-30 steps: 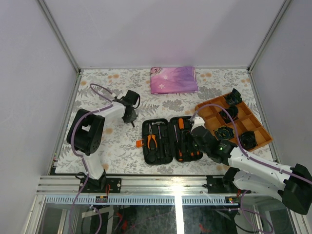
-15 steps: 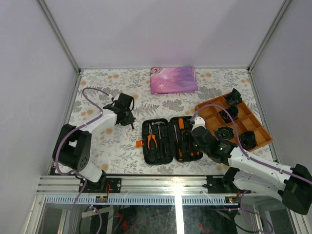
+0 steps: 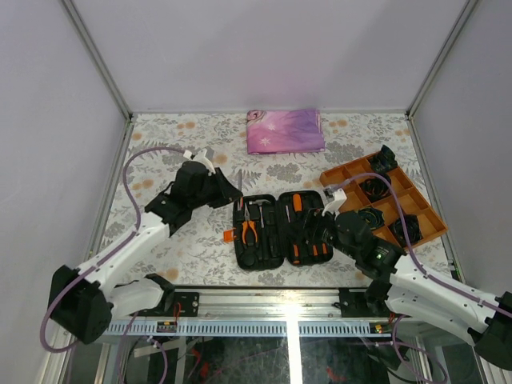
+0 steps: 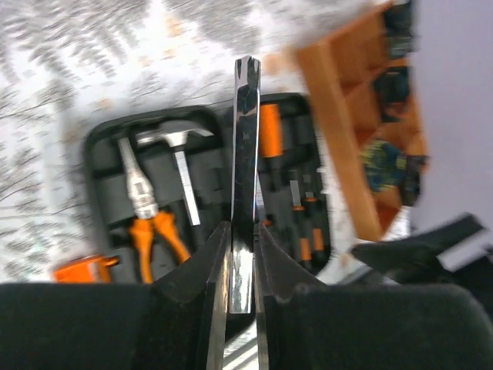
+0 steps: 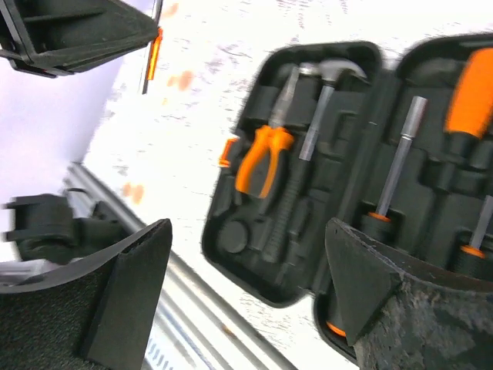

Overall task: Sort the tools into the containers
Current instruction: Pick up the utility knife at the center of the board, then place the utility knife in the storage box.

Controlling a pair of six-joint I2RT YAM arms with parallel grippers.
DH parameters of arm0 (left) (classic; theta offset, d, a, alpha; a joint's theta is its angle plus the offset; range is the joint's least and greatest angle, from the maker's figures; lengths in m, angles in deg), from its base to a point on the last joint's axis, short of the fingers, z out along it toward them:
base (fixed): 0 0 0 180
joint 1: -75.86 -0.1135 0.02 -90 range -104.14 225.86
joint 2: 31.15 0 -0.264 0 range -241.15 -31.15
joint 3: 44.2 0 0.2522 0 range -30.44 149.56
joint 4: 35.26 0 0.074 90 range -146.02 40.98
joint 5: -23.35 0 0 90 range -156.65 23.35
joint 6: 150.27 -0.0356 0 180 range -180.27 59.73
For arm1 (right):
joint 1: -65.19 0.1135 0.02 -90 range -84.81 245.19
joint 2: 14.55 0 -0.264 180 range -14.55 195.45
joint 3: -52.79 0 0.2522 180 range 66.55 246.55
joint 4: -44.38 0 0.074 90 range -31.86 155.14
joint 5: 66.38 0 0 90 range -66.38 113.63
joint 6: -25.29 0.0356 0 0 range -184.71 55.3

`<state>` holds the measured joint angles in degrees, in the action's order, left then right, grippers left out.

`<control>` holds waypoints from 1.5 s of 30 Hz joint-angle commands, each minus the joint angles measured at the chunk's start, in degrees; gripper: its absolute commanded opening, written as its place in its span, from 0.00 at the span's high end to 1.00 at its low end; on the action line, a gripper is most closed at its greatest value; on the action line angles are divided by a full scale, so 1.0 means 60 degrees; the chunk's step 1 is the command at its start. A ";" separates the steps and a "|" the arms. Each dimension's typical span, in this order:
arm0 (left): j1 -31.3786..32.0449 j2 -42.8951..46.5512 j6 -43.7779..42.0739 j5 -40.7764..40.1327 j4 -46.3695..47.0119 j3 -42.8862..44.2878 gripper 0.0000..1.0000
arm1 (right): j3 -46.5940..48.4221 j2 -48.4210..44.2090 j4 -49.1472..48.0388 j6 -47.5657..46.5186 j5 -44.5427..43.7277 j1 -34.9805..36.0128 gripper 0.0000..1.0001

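The black tool case (image 3: 260, 254) lies open at the table's middle. It holds orange-handled pliers (image 3: 250, 230), a hammer (image 3: 258, 210) and several screwdrivers (image 3: 298, 228). My left gripper (image 3: 230, 192) hovers just off the case's far left corner. It is shut on a slim metal-shafted tool (image 4: 245, 154) that points away over the case (image 4: 104, 146); the right wrist view shows orange on this tool (image 5: 156, 42). My right gripper (image 3: 320, 228) is open and empty above the case's right half. Its jaws (image 5: 248, 231) stand wide over the screwdrivers.
An orange divided tray (image 3: 346, 178) with black coiled bundles (image 3: 369, 218) stands at the right. A folded pink-purple cloth (image 3: 286, 130) lies at the back. An orange latch (image 3: 229, 234) sticks out at the case's left edge. Metal frame rails run along the near edge.
My left arm has swung from the table's left side to the case's far left corner, carrying the slim tool. My right gripper has risen slightly and stays open over the case.
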<state>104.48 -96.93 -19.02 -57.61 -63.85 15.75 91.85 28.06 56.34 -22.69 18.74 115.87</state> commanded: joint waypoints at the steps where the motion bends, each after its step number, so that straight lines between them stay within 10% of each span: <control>1: 0.0241 0.0932 0.0544 0.1228 0.1799 0.0023 0.94 | -0.0293 -0.0129 -0.3165 0.0902 0.1089 0.0042 0.12; 15: 0.1295 0.1712 0.2221 0.2314 0.4224 0.0387 0.96 | -0.0315 0.1521 -0.9314 0.2175 0.2364 0.0049 0.12; 45: 0.1954 0.1966 0.2638 0.2158 0.4895 0.0103 0.96 | 0.0134 0.3415 -1.1798 0.3645 0.2700 0.0041 0.66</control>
<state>115.69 -85.82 -3.30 -45.04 -38.43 16.26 90.71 48.19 -8.49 -2.27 33.86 115.87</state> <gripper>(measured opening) 0.125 0.383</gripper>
